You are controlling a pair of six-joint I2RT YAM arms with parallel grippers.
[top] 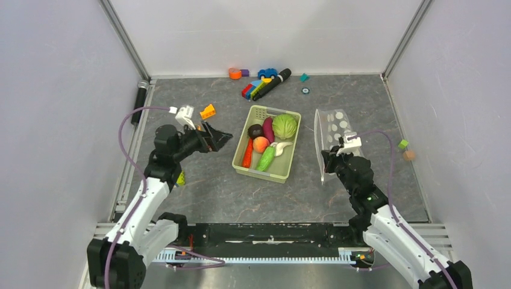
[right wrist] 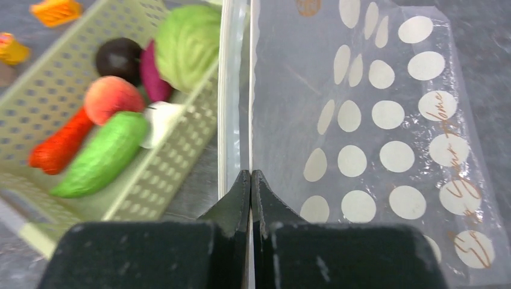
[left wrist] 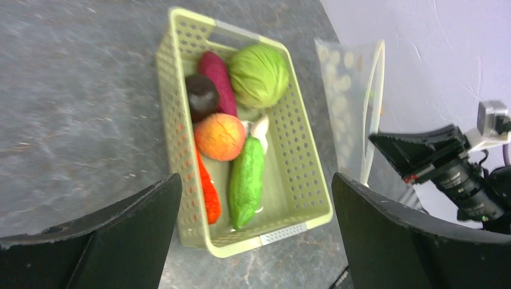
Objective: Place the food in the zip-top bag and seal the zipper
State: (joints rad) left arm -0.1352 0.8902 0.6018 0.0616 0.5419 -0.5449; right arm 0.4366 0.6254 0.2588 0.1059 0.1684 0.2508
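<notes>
The food lies in the pale green basket (top: 290, 142): green cabbage (top: 285, 126), purple eggplant (top: 269, 128), dark maroon ball (top: 255, 131), orange peach (top: 260, 144), red-orange carrot (top: 247, 153), green cucumber (top: 266, 159), white piece (top: 281, 146). The clear dotted zip-top bag (top: 333, 133) lies right of the basket. My right gripper (right wrist: 250, 174) is shut on the bag's upper mouth edge by the zipper (right wrist: 232, 96), holding it lifted. My left gripper (top: 222, 138) is open and empty, left of the basket, raised above the table.
Colourful building-block toys (top: 262, 83) and a black marker (top: 274, 82) lie at the back wall. An orange block (top: 208, 111) sits left of the basket. Small green and orange cubes (top: 406, 149) lie at the right wall.
</notes>
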